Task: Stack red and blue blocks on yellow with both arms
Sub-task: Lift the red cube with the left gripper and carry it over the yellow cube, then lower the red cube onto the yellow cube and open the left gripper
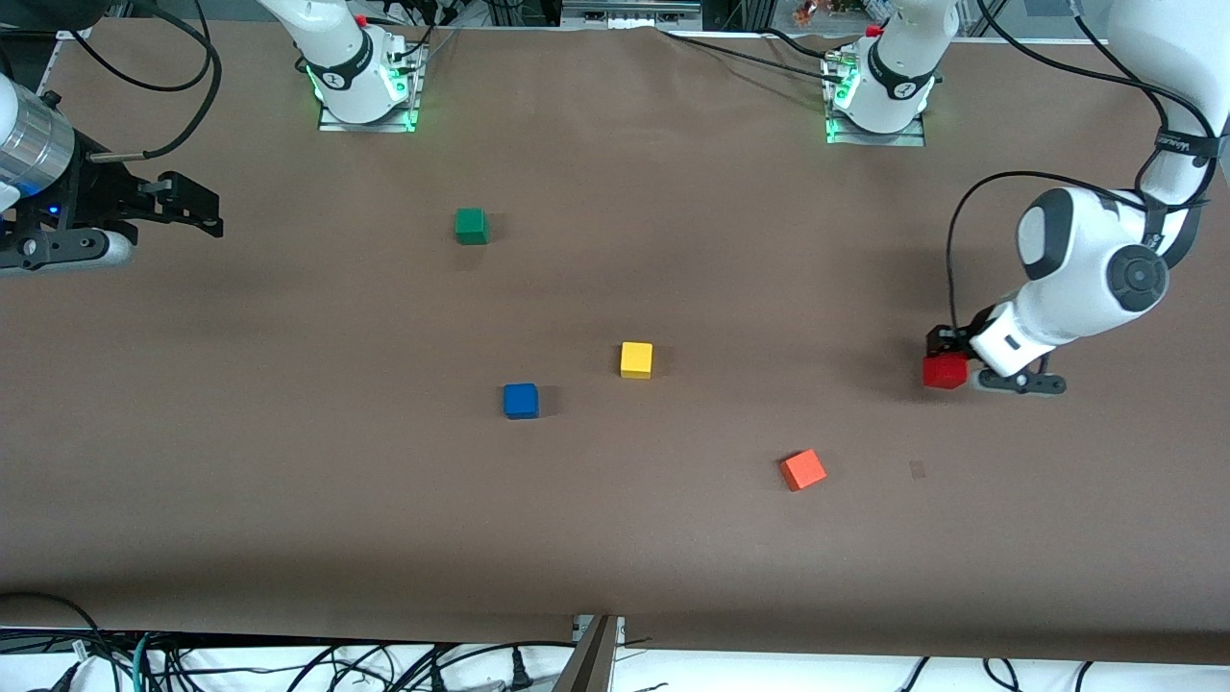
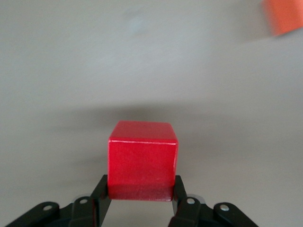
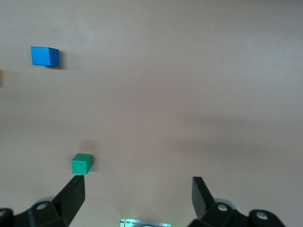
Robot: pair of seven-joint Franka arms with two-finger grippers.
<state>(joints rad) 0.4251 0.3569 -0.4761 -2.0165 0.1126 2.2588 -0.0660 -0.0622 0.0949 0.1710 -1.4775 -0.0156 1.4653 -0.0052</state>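
left pincer [image 1: 947, 370] clamped on red block [image 2: 142, 161], over surface [image 1: 288, 500] at left arm's end | yellow cube [image 1: 636, 359] mid-surface, blue block [image 1: 520, 400] at its 8 o'clock | right pincer [image 3: 137, 194] wide, waiting | I judged: center red squarely over yellow, lower slowly

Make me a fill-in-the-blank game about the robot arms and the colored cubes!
1. The left gripper is shut on the ____ cube.
2. The right gripper is open, holding ____, toward the right arm's end of the table.
3. The cube beside the yellow cube, slightly nearer the front camera and toward the right arm's end, is ____.
4. The cube nearest the robots' bases is ____.

Missing words: red; nothing; blue; green
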